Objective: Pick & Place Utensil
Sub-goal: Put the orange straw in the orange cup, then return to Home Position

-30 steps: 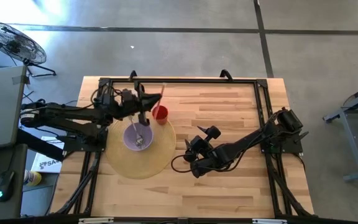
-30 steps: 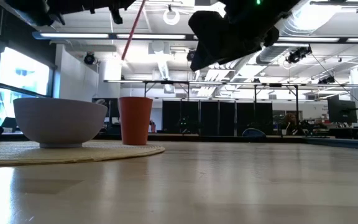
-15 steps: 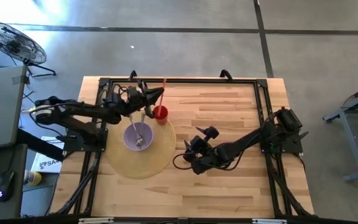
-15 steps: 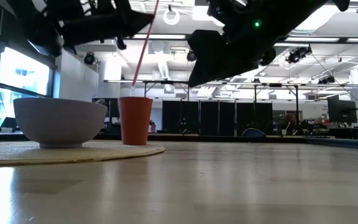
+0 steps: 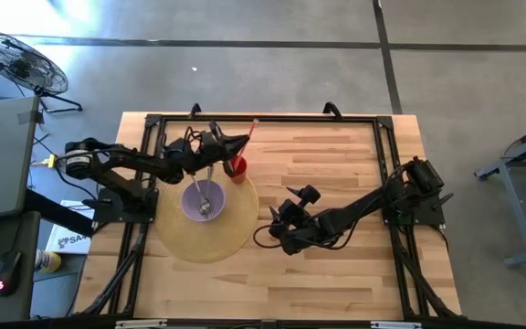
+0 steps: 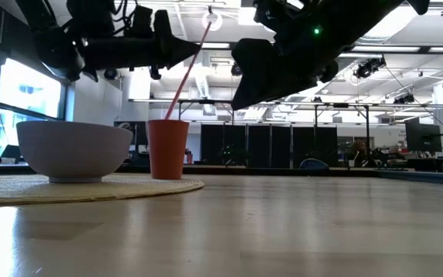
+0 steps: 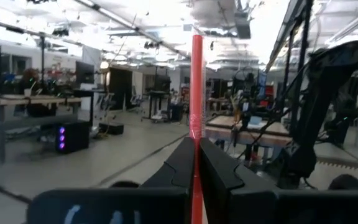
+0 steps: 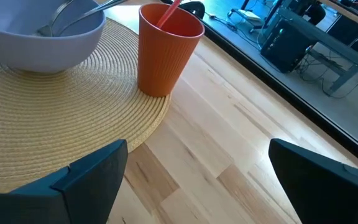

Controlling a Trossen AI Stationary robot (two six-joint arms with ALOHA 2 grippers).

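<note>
A red straw (image 6: 189, 65) slants up out of an orange-red cup (image 6: 168, 148); its lower end is inside the cup (image 8: 166, 53). The cup stands on a round woven mat (image 5: 204, 236), beside a lavender bowl (image 5: 202, 200) with a metal utensil (image 8: 73, 15) leaning in it. My left gripper (image 5: 229, 146) is shut on the straw above the cup. My right gripper (image 8: 191, 186) is open and hovers over the bare wood to the right of the mat, its fingers pointing toward the cup. My left gripper pinches the straw's upper part (image 7: 196, 134) between its two fingers (image 7: 219, 168). It comes level from the table's left, its fingers lying across the straw. The straw is tilted, with its top (image 5: 256, 122) toward the right and far side and its lower end down in the cup.
A black frame (image 5: 272, 118) runs along the table's far and side edges. Open wood (image 5: 336, 155) lies right of the cup and in front of the mat. My right arm (image 5: 363, 208) stretches from the right edge across the middle.
My left gripper has moved down and toward the table's right, carrying the straw. The straw's lower end, which hung above the cup a second ago, has gone down into the cup. The straw now leans more, its top toward the right.
</note>
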